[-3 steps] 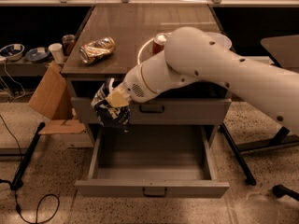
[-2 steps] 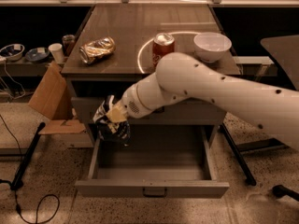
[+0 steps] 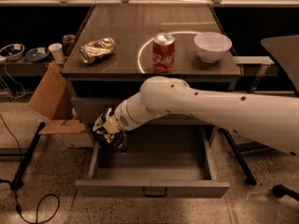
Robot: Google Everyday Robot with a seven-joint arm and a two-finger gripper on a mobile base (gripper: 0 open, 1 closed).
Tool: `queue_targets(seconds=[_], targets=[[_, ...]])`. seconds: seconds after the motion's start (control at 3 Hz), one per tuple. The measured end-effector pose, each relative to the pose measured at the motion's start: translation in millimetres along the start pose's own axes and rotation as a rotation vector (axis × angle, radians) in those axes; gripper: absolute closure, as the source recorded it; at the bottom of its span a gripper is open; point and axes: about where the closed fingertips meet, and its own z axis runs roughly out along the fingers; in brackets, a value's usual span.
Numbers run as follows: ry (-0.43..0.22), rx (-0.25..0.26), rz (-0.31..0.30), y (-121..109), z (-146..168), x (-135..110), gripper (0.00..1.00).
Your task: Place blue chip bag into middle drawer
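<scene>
The blue chip bag [image 3: 108, 133], dark crinkly foil with white lettering, hangs from my gripper [image 3: 111, 126], which is shut on it. Gripper and bag are over the left rear corner of the open middle drawer [image 3: 152, 188], just above its grey interior. The drawer is pulled out wide, and its front panel with a small handle faces the camera. My white arm reaches in from the right and covers part of the drawer front above.
On the cabinet top stand a red can [image 3: 163, 53], a white bowl [image 3: 212, 45] and a crushed gold-brown can [image 3: 97, 49]. A cardboard box [image 3: 50, 97] leans at the left beside a shelf with cups and bowls. Cables lie on the floor at the left.
The arm has lowered and swung down from the cabinet top, uncovering the red can and bowl. The gripper with the bag has sunk toward the drawer's left rear corner.
</scene>
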Motion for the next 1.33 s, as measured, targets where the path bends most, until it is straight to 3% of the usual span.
queue_targets(seconds=[0.67,1.0,1.33], targets=[[0.155,0.107,0.043,-23,51,15,1.0],[0.28,0.15,0.029,-27,70,27,1.0],[0.332,0.166,0.026,-28,75,35,1.0]])
